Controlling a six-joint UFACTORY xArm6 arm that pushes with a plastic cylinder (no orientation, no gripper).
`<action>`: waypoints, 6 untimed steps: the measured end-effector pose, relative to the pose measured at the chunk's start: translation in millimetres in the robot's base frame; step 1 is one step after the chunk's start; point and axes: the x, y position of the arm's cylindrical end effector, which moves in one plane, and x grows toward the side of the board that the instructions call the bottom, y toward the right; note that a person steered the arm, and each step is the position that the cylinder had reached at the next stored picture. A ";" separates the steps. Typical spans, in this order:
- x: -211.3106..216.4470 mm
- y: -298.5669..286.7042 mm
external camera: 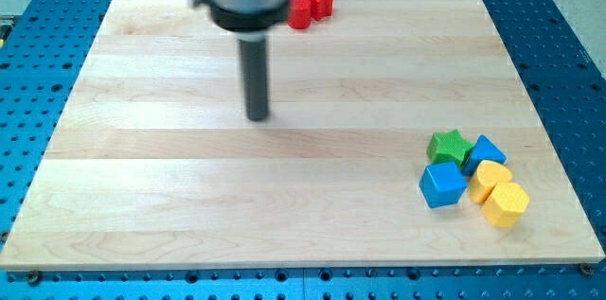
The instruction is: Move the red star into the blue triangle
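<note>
The red star [321, 1] lies at the board's top edge, touching a second red block [299, 12] on its left. Two blue blocks sit in a cluster at the view's lower right: an angular one [486, 152] that looks like the triangle, and a cube-like one [442, 185]. My tip [258, 117] rests on the board left of centre, below and left of the red blocks and far from the blue ones. It touches no block.
The cluster also holds a green star [449, 146] and two yellow blocks [490, 179] [506, 204], packed against the blue blocks. The wooden board [189, 196] lies on a blue perforated table [568, 54].
</note>
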 end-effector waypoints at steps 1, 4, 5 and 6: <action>-60.2 -86.0; -205.3 -26.1; -220.9 15.0; -219.1 69.2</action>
